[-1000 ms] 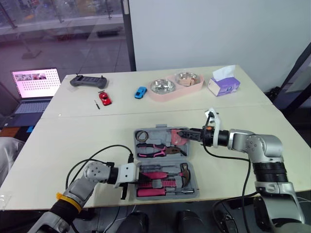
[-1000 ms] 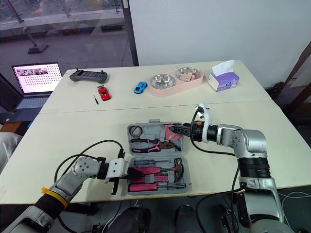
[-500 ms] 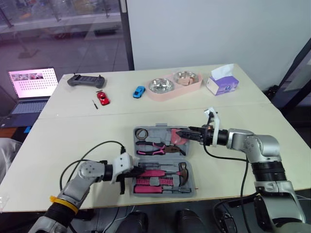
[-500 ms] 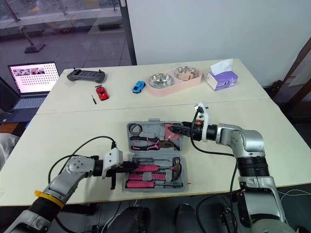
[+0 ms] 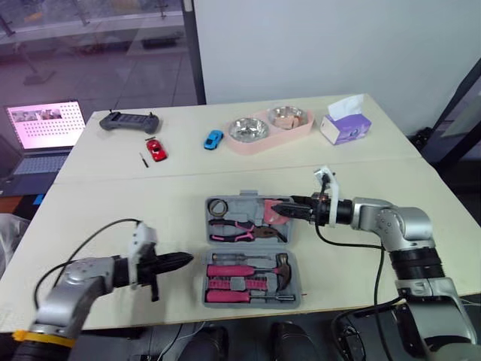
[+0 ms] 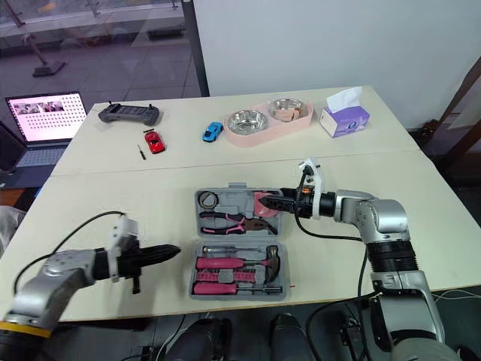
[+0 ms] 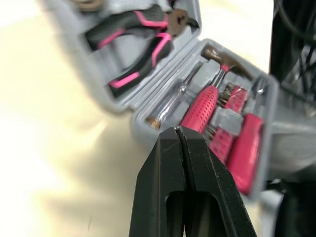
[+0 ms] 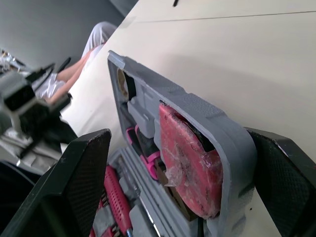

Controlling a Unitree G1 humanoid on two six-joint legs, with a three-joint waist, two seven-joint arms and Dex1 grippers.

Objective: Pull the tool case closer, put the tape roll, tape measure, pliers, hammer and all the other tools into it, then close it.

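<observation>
Surface [image 5: 113, 203]: pale tabletop; laptop off its left end, toy cars and bowls along the far side.
Stray item [image 5: 143, 159]: thin dark stick beside the red toy car [image 5: 155, 149], well apart from the case. Too small to tell if it is a tool.
Left hand [image 5: 186, 259]: fingers pressed together, nothing between them. It hovers just left of the case's near half, not touching it.
Tool case [image 5: 252, 301]: lies open and flat near the front edge, between the two hands.
Far half: tape roll [image 5: 219, 207], pliers [image 5: 239, 230] and tape measure [image 8: 190, 163] are seated in their recesses.
Near half: hammer [image 5: 279, 263] and pink-handled drivers [image 5: 229, 271] are seated.
Right hand [image 5: 276, 211]: fingers spread wide, straddling the right rim of the far half by the tape measure. No firm clamp is visible.
Progress: case looks pulled in and the named tools are loaded.
Left: check the stray item, then fold the far half over and shut the case.
</observation>
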